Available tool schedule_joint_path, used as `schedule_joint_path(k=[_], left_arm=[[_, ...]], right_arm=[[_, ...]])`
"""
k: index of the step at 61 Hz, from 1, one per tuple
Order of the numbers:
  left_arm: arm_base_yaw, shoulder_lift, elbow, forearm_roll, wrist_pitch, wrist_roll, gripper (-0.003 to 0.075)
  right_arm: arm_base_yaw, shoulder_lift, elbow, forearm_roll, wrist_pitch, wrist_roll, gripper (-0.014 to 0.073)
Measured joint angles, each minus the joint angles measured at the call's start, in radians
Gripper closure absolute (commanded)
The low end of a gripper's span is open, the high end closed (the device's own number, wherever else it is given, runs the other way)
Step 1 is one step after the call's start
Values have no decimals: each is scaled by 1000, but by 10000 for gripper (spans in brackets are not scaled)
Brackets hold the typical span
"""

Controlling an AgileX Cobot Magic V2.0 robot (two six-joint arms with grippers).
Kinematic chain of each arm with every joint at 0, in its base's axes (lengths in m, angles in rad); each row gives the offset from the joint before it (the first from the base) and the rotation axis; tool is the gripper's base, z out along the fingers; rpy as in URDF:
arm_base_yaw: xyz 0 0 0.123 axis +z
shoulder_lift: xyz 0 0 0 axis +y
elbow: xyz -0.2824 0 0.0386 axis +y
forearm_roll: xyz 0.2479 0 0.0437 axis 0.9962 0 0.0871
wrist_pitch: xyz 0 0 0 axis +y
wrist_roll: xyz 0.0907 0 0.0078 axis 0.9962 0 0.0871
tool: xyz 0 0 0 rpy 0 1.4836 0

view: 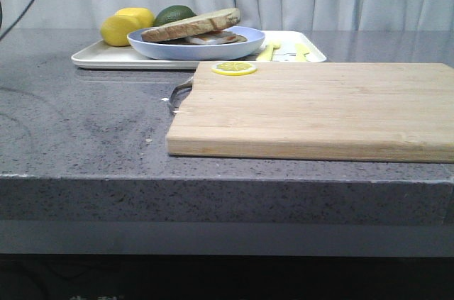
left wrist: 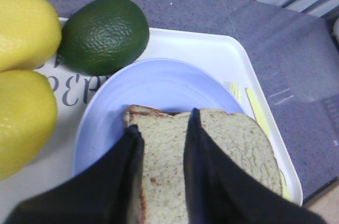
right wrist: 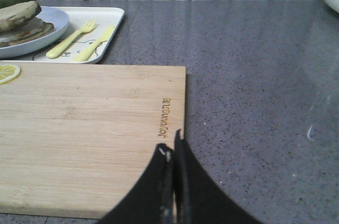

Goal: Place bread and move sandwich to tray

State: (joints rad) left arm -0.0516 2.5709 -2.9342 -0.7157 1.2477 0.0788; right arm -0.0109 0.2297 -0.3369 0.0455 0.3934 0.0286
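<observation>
While the sandwich [view: 195, 28] sits on the pale blue plate [view: 196, 48], that plate rests on the white tray [view: 106, 56] at the far edge of the grey counter [view: 85, 130]. Its top slice, the bread [left wrist: 175, 155], lies tilted over the fried egg [view: 213, 37] and the lower slice. Two yellow lemons [view: 128, 25] and a dark green avocado [view: 174, 13] lie on the tray's far left part, just beside the plate. A yellow fork [right wrist: 71, 38] and a yellow knife [right wrist: 95, 43] lie side by side on the tray's right part, near its right edge.

The left gripper [left wrist: 164, 144] hangs above the plate with its black fingers [left wrist: 127, 176] a narrow gap apart and nothing held between them; the wrist view shows the bread beneath. In the front view the same gripper is a dark shape at the upper left, well above the tray.

A light wooden cutting board [view: 319, 108] covers the near right part of the counter, its far edge close to the tray's near edge. A lemon slice [view: 235, 68] lies flat on the board at its far left corner. The right gripper [right wrist: 172, 152] is over the board's near right corner, its fingers pressed together and empty.
</observation>
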Motion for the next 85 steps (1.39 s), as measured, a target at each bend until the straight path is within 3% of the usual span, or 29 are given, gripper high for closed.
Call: schedule_joint_path(k=[2, 22, 33, 47, 59, 72, 85], left_arm=[[0, -4, -2, 0, 5, 0, 735], [-6, -36, -2, 19, 16, 45, 739], [-62, -123, -2, 303, 20, 64, 739], [-204, -269, 30, 660, 23, 66, 739], [-236, -424, 405, 735, 21, 63, 739], [-200, -593, 809, 746, 16, -15, 739], [-153, -839, 1116, 746, -116, -68, 739]], right_arm=[[0, 0, 0, 0, 0, 0, 676], [0, 0, 0, 0, 6, 0, 676], [0, 0, 0, 0, 21, 0, 676], [0, 0, 0, 0, 27, 0, 676], [0, 0, 0, 0, 27, 0, 676], [0, 0, 0, 0, 27, 0, 676], [0, 0, 0, 0, 27, 0, 676]])
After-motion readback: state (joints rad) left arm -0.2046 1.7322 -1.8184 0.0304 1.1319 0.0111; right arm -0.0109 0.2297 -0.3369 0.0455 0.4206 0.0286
